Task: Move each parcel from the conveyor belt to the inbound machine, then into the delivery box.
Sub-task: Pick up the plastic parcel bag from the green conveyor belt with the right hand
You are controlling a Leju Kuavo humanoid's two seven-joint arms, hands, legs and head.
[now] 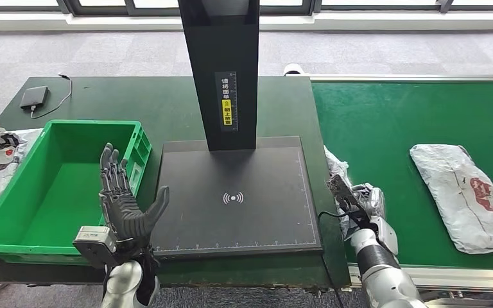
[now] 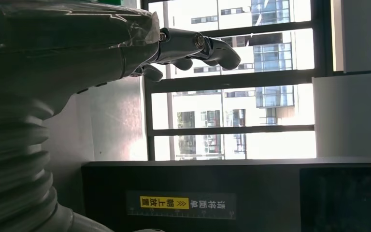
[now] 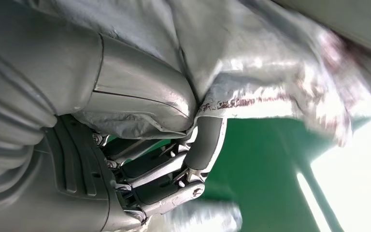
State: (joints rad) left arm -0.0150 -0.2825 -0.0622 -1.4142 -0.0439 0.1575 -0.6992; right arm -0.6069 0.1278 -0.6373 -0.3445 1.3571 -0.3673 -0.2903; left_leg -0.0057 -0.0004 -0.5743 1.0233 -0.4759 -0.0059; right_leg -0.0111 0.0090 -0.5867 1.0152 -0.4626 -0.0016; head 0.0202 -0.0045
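My right hand [image 1: 359,202] is closed on a grey plastic parcel [image 1: 340,176] at the near edge of the conveyor belt [image 1: 385,122], just beside the right side of the inbound machine [image 1: 231,192]; in the right wrist view my thumb [image 3: 140,92] presses crumpled film against the fingers [image 3: 207,140], with the bag [image 3: 251,67] bunched over them and green belt behind. The hold looks like a pinch on loose wrapping, not on the contents, so I judge the bag will sag and swing once it leaves the belt. To do this step well I should lift it high enough to clear the machine's raised edge, carry it slowly sideways over the black plate, and set it flat near the wireless mark [image 1: 233,197], below the upright column [image 1: 221,70], before I let go. My left hand [image 1: 125,202] is open and holds nothing, fingers spread and upright, between the green delivery box [image 1: 13,212] and the machine, ready to take the parcel after scanning; I should keep it out of the plate's way for now. A second parcel [image 1: 465,196] lies further right on the belt, well apart from my grip. On the dark tabletop [image 1: 103,96] beyond the box sits a small black device with a cable [image 1: 34,97]
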